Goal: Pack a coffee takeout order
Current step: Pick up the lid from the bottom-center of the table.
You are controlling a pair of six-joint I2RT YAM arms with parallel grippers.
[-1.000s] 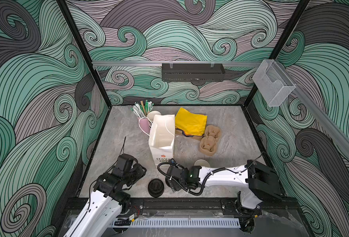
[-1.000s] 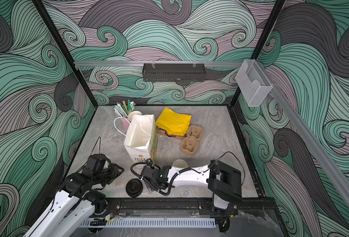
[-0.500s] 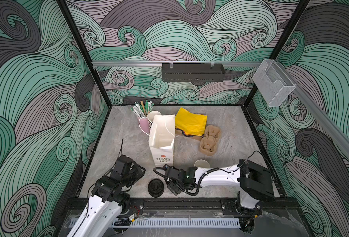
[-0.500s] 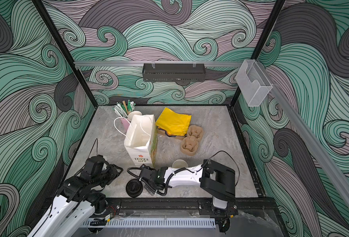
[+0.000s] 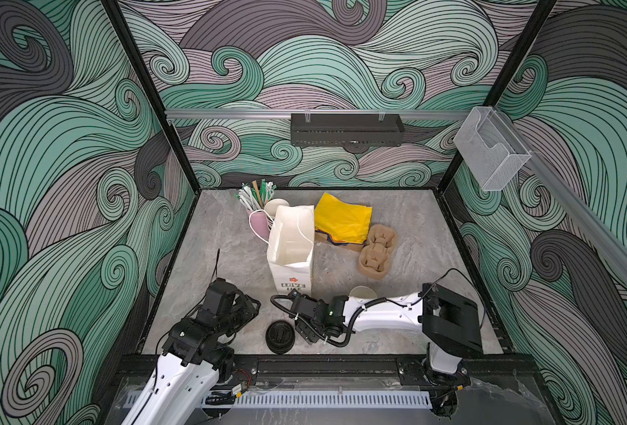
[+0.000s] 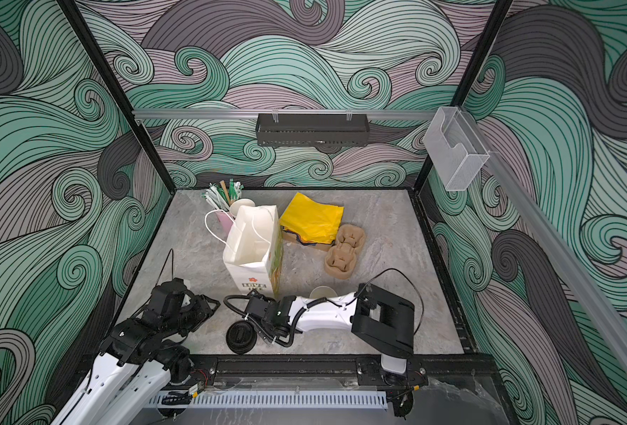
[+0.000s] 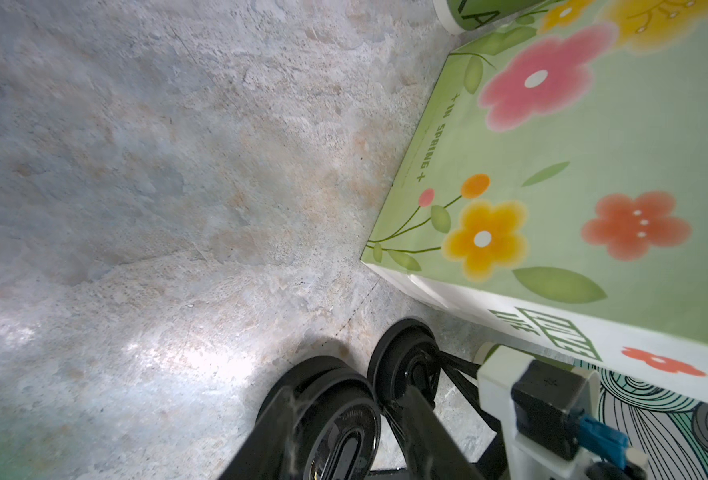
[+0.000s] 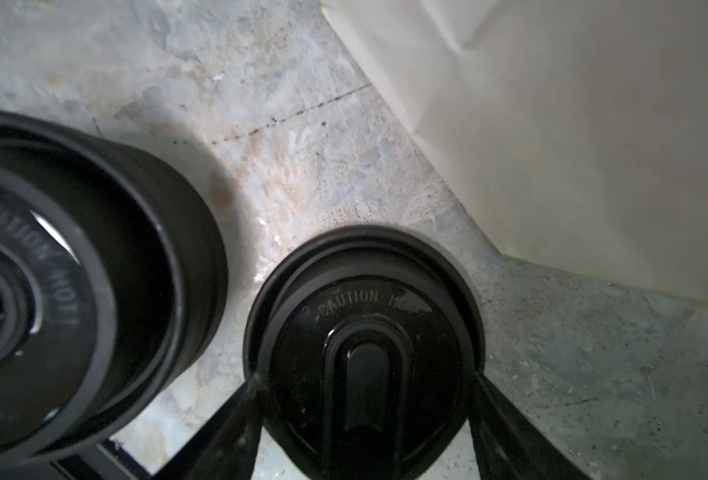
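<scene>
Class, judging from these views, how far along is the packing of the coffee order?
Done: nothing visibly packed; the paper bag stands open, seemingly empty. In hand: the right gripper brackets one black lid beside the lid stack. To do: lidding the open cup, seating it in the carrier, bagging with napkins.

Mottled grey worktop [image 5: 407, 228]
Paper bag [image 5: 290, 239] upright at centre; yellow napkins [image 5: 343, 219], cup carrier [image 5: 376, 252], straw cup [image 5: 259, 224] around it; black lids [image 5: 280, 336] in front
</scene>
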